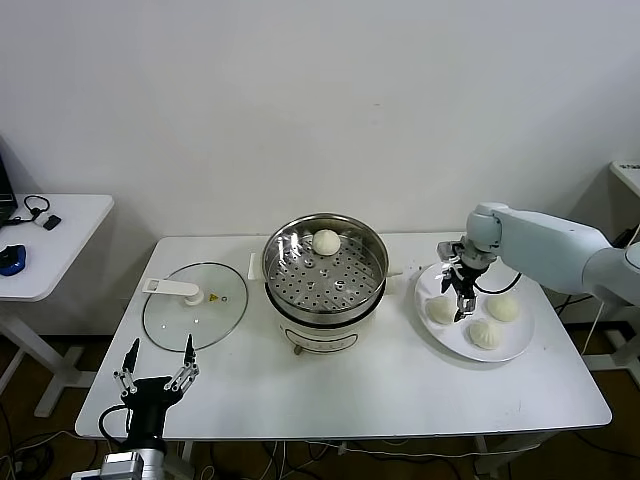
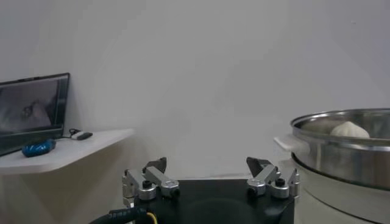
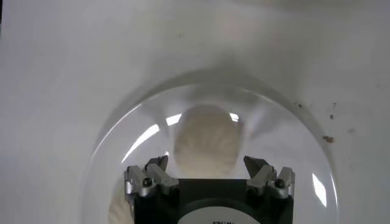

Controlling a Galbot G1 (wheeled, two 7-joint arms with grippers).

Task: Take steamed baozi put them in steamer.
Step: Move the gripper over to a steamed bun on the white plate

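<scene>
The steamer (image 1: pixel 325 280) stands mid-table with one steamed baozi (image 1: pixel 326 241) on its perforated tray; the left wrist view also shows the steamer (image 2: pixel 341 149) and that baozi (image 2: pixel 349 129). Three more baozi lie on a white plate (image 1: pixel 447 342) at the right: one at the plate's left (image 1: pixel 440 310), one at its right (image 1: pixel 502 307), one in front (image 1: pixel 485 333). My right gripper (image 1: pixel 458 298) hangs open just over the left baozi. In the right wrist view that baozi (image 3: pixel 206 140) lies between the open gripper (image 3: pixel 205 162) fingers, untouched. My left gripper (image 1: pixel 157 365) waits open at the table's front left edge.
A glass lid (image 1: pixel 195 305) with a white handle lies flat to the left of the steamer. A white side table (image 1: pixel 50 240) with a blue mouse stands further left. Another white table edge (image 1: pixel 628 172) shows at the far right.
</scene>
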